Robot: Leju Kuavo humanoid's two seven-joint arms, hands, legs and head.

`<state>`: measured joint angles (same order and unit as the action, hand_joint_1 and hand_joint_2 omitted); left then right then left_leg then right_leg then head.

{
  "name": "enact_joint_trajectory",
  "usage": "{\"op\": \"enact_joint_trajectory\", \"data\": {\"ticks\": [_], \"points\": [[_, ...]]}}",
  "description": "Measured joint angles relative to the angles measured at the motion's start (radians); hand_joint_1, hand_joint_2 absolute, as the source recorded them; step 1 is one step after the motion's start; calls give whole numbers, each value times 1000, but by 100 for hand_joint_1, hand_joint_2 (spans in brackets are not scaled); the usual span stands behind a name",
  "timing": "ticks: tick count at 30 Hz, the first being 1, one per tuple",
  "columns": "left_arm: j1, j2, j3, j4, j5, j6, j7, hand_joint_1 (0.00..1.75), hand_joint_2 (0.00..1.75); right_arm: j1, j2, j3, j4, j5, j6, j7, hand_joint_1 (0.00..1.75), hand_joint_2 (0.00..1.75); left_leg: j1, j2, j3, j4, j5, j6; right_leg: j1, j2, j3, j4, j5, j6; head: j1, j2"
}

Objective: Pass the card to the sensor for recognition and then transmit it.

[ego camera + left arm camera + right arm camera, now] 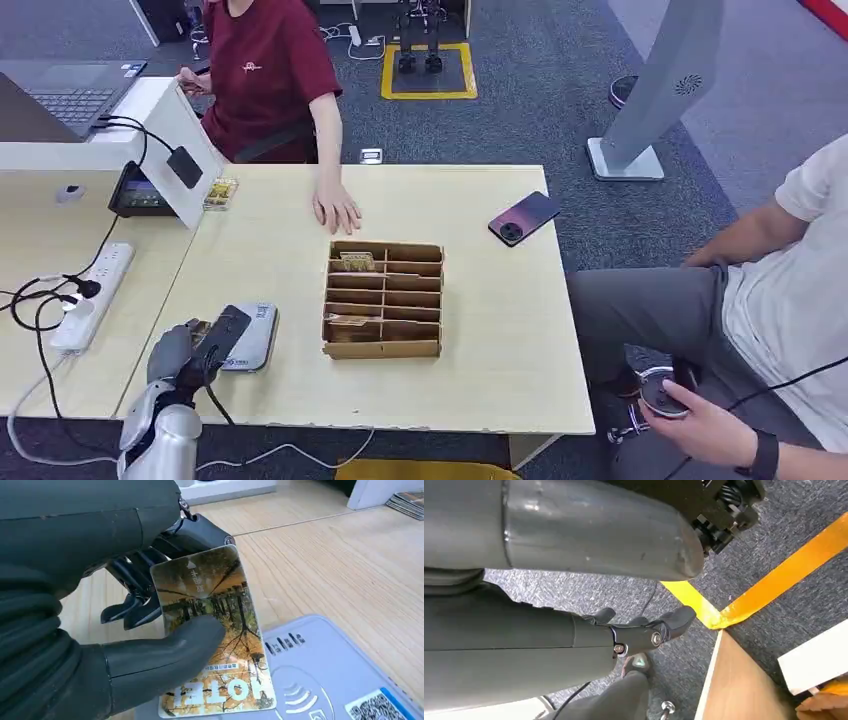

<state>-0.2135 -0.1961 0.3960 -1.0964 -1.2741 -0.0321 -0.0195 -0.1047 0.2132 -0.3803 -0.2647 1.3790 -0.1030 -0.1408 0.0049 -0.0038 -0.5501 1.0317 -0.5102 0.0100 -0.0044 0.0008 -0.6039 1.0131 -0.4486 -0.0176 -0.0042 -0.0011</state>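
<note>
— What does the card (215, 630) look like?
— A glossy hotel card printed with an autumn tree scene, "HOTEL" in white letters at one end and a small arrow at the other.
— Where is it?
— Tilted just above the sensor (320, 675), its lettered end over the near edge.
— And the sensor?
— A flat, light grey pad with rounded corners, a wave symbol and a QR sticker on top, lying flat on the table (480, 350) beside the cardboard sorting box (384, 300).

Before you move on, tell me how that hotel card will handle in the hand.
The card looks thin, flat and unbent under the left hand, so probably stiff and light. Its glossy face could slip under the thumb.
</note>
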Motion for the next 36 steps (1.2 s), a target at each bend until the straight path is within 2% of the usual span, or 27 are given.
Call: {"op": "enact_joint_trajectory", "data": {"ticks": [8,10,12,13,18,33,34,36], "points": [[0,-2,-21,28,-34,10,-10,175,175,-1,6,-10,-5,10,0,-1,0,0,0,-1,1,0,0,0,-1,-1,2,0,0,0,0,0],[2,-3,-21,30,43,-26,-57,175,175,-1,7,-14,-5,13,2,-6,0,0,-1,-1,1,0,1,1,-1,-1,2,0,0,0,0,0],[15,-3,-21,30,213,-119,-131,175,175,-1,7,-14,-5,16,3,-9,0,0,-1,-4,1,0,1,1,-1,-3,2,0,0,0,0,0],[22,-4,-21,29,256,-143,-145,175,175,-2,7,-14,-5,16,3,-10,0,0,-1,-4,1,0,1,1,-1,-3,2,0,0,0,0,0],[39,-11,-25,16,293,-163,-148,175,175,-4,7,-14,-5,18,3,-13,0,0,-2,-4,1,0,1,1,-2,-3,3,0,0,0,0,0],[48,-11,-29,7,295,-165,-148,175,175,-5,7,-15,-5,19,3,-16,0,0,-1,-3,2,0,1,1,-2,-3,2,0,0,0,0,0],[48,-11,-29,7,303,-166,-149,175,175,-5,7,-15,-5,19,3,-17,0,0,-1,-3,2,0,1,1,-2,-3,2,0,0,0,0,0],[58,-11,-29,-3,428,-192,-168,175,175,-5,7,-15,-5,20,3,-20,0,0,-1,-3,2,0,1,1,-2,-3,2,0,0,0,0,0]]}}
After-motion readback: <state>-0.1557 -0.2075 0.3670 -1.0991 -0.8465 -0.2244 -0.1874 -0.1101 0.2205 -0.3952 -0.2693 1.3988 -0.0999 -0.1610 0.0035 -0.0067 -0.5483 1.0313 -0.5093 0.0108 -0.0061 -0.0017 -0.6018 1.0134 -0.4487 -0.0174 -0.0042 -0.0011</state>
